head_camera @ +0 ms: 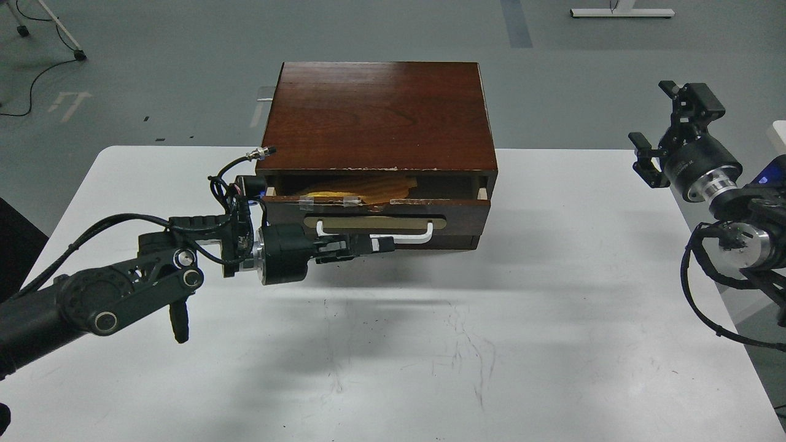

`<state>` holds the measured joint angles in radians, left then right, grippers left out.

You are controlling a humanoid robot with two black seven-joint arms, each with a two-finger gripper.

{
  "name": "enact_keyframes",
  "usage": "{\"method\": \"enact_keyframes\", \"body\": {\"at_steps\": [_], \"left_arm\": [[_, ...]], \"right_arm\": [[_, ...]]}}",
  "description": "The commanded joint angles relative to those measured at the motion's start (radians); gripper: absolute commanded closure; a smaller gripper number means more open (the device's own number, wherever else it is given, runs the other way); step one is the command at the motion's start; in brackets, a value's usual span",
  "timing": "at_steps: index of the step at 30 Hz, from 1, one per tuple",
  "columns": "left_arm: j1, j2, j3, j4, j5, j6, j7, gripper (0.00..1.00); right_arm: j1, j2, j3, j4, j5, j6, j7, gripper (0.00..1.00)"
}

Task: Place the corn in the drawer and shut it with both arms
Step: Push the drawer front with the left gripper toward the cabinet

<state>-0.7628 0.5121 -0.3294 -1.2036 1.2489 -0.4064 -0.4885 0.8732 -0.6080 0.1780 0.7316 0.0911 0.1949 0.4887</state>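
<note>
The dark brown drawer point(454, 210) sits nearly closed in its wooden cabinet point(377, 116), leaving a narrow gap at the top. Through the gap only a shadowed sliver of the yellow corn point(384, 186) shows. My left gripper point(379, 245) lies level against the drawer front, just under the white bar handle point(411, 238), its fingers close together with nothing between them. My right gripper point(669, 132) is open and empty, raised in the air at the far right, well away from the cabinet.
The cabinet stands at the back middle of the white table point(552, 344). A plain dark panel point(457, 242) runs below the drawer. Grey floor lies beyond the table, with a cable point(37, 80) at the far left.
</note>
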Motion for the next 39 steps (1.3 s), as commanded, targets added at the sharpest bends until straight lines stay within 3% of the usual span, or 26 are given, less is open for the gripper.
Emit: {"method": "enact_keyframes", "body": {"at_steps": [1, 12, 25, 27, 28, 29, 30, 31, 34, 35, 39], "left_arm": [[-0.009, -0.036, 0.0, 0.044, 0.001, 0.0, 0.0, 1.0], [-0.055, -0.118, 0.0, 0.162, 0.0, 0.003, 0.0, 1.0], [-0.072, -0.112, 0.001, 0.179, -0.005, 0.031, 0.0, 1.0], [-0.066, -0.101, 0.001, 0.162, -0.017, 0.028, 0.0, 0.71], [-0.063, -0.095, 0.001, 0.151, -0.025, 0.026, 0.0, 0.53], [-0.056, -0.08, 0.004, 0.116, -0.054, 0.026, 0.0, 0.2], [-0.053, -0.07, 0.01, 0.093, -0.072, 0.026, 0.0, 0.09], [-0.04, -0.046, 0.015, 0.049, -0.103, 0.025, 0.0, 0.02], [-0.016, -0.004, 0.015, -0.046, -0.137, -0.021, 0.0, 0.02], [-0.015, 0.012, 0.009, -0.08, -0.141, -0.082, 0.0, 0.02], [-0.018, 0.062, -0.032, -0.132, -0.227, -0.082, 0.0, 0.02]], "right_arm": [[0.001, 0.007, 0.0, 0.0, 0.001, 0.0, 0.0, 0.0], [0.003, 0.004, 0.0, 0.0, 0.001, 0.0, 0.0, 0.0], [0.0, 0.005, 0.0, 0.002, -0.001, 0.003, 0.0, 0.0], [0.0, 0.004, 0.0, 0.002, -0.001, 0.003, 0.0, 0.0], [0.0, 0.004, 0.0, 0.002, -0.001, 0.003, 0.0, 0.0], [0.0, 0.004, 0.0, 0.0, -0.008, 0.003, 0.0, 0.0], [0.0, 0.002, 0.0, 0.0, -0.011, 0.003, 0.0, 0.0], [0.0, 0.001, 0.0, 0.0, -0.019, 0.003, 0.0, 0.0], [0.0, 0.001, 0.0, 0.0, -0.03, 0.003, 0.0, 0.0], [0.0, -0.001, 0.0, 0.0, -0.03, 0.003, 0.0, 0.0], [0.0, -0.001, 0.0, 0.0, -0.03, 0.003, 0.0, 0.0]]}}
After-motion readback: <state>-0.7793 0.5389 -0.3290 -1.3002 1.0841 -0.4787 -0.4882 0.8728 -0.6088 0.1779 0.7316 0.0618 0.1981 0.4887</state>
